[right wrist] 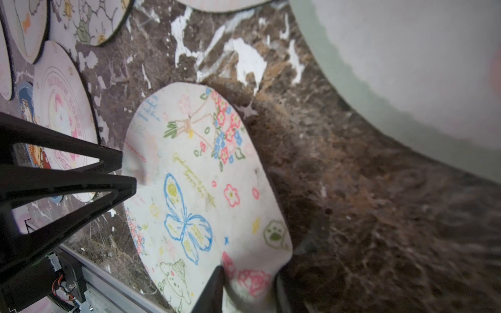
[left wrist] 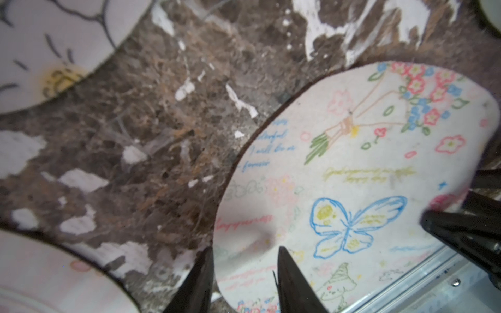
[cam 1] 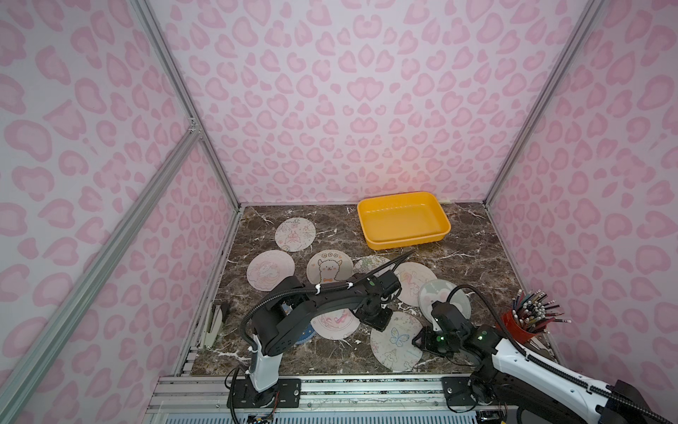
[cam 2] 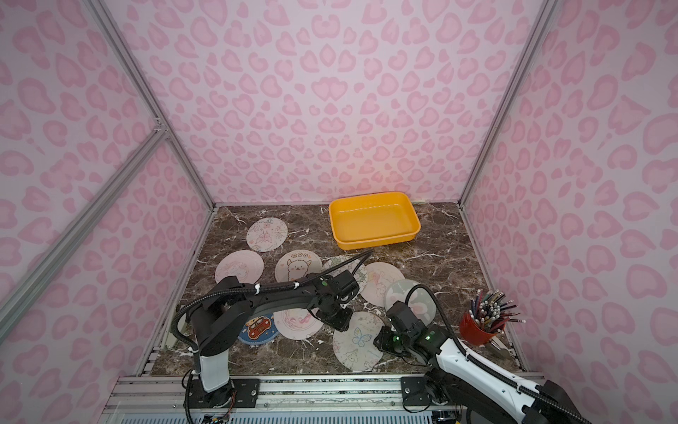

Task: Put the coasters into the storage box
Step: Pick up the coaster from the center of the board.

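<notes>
Pale butterfly coaster (right wrist: 206, 189) is pinched by left fingers (left wrist: 291, 287) and right fingers (right wrist: 211, 294), as only wrist views show.

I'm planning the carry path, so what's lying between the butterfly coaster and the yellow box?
In both top views, a pink-printed coaster lies between the butterfly coaster and the storage box, then bare marble tabletop.

Both top views hang high at the 6 o'clock side, looking down toward 12 over the whole marble table (cam 1: 477, 264), so pretty much the same shot twice. The wrist cams are right up close: left one faces about 1 o'clock, right one about 11, and both catch the butterfly coaster (left wrist: 352, 176).
</notes>
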Controlling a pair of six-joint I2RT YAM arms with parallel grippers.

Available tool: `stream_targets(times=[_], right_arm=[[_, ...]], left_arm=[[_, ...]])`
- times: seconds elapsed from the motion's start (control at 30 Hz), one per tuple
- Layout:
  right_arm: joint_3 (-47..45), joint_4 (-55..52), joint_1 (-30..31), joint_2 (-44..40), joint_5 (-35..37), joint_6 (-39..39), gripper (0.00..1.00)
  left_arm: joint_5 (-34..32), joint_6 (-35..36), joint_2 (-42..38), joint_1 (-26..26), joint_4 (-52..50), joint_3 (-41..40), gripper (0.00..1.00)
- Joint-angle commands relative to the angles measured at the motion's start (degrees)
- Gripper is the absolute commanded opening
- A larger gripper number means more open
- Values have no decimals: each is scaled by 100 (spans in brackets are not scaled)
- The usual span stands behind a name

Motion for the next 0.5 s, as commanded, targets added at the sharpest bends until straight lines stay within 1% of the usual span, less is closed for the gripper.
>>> stream_targets(times=[0.0,0.03,0.1,0.17,0.2,0.33,0.47], right_arm=[[-10,-355,2,57,213,10,25],[33,-383,2,61,255,-1,23],[142,-468,3,28,331,-37,14],[262,-513,2,18,396,-81,2],[328,-528,2,18,421,-98,0],[672,-567,-4,101,490,-223,0],[1218,-687,-22,282,488,-420,0]], left_arm=[[18,41,95,-7,-44,-51,41],[2,34,86,-7,-40,-59,41],[-29,25,60,-7,-44,-71,41],[-81,8,-1,-7,-29,-86,42],[-125,7,-38,-3,-31,-103,42],[-326,-101,-317,66,64,-220,50],[-573,-224,-742,226,185,-356,64]])
